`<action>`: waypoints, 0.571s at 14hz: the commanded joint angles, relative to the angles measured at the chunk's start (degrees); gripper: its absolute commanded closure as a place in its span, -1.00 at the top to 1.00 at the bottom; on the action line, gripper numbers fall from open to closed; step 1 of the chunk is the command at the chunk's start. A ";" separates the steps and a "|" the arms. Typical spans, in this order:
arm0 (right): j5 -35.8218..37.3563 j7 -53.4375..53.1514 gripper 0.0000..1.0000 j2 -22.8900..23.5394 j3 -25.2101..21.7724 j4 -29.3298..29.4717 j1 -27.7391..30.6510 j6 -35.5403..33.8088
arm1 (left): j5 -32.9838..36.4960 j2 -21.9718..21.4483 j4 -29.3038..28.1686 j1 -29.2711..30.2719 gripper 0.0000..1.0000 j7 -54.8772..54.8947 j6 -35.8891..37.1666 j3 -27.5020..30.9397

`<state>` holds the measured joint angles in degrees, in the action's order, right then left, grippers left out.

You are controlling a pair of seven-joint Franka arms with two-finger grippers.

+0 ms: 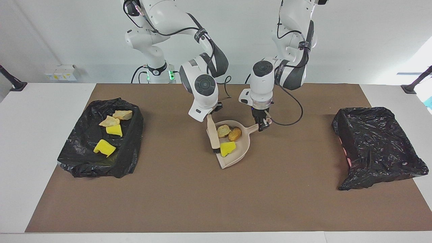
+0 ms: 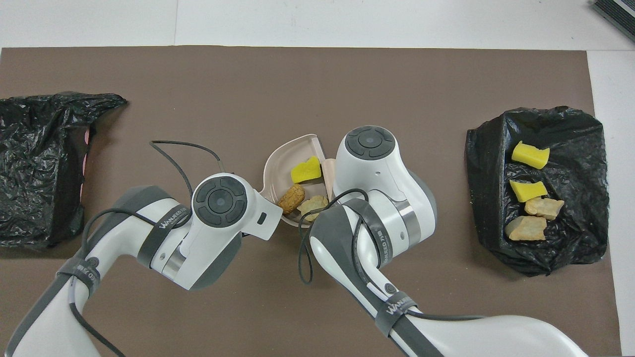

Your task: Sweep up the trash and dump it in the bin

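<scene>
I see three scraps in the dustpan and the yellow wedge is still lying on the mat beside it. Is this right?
Not quite. The facing view shows the yellow wedge already inside the dustpan, with the tan chunk and the orange-brown lump. It is one of the three.

Overhead, arm housings hide both jaws and part of the brush (image 1: 213,135).

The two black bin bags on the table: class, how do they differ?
The bag at the right arm's end lies open and holds four scraps, two yellow and two tan. The bag at the left arm's end shows no scraps, and a pink patch shows at its edge. Both are crumpled black plastic resting on the brown mat.
</scene>
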<state>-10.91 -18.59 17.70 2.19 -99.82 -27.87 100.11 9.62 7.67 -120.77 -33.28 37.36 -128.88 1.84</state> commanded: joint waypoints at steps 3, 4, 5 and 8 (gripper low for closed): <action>-0.43 -9.43 -1.00 -12.40 -0.25 -0.81 2.03 -10.86 | -4.32 0.76 1.40 4.97 -1.00 7.87 -1.38 0.44; 0.01 -11.19 -1.00 -15.03 -0.25 -1.59 2.46 -13.59 | -5.56 1.29 2.89 6.29 -1.00 10.69 -1.12 0.53; 0.19 -11.99 -1.00 -18.71 -0.17 -3.52 2.47 -15.01 | -6.01 1.29 3.69 8.74 -1.00 13.15 -0.51 0.36; -0.94 -10.95 -1.00 -28.66 0.89 -13.35 0.81 -15.91 | -9.16 1.55 9.13 13.93 -1.00 22.29 5.28 0.36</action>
<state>-10.91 -29.27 -3.73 2.04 -103.87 -26.18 82.13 3.41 8.34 -116.69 -22.38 53.96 -127.85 2.61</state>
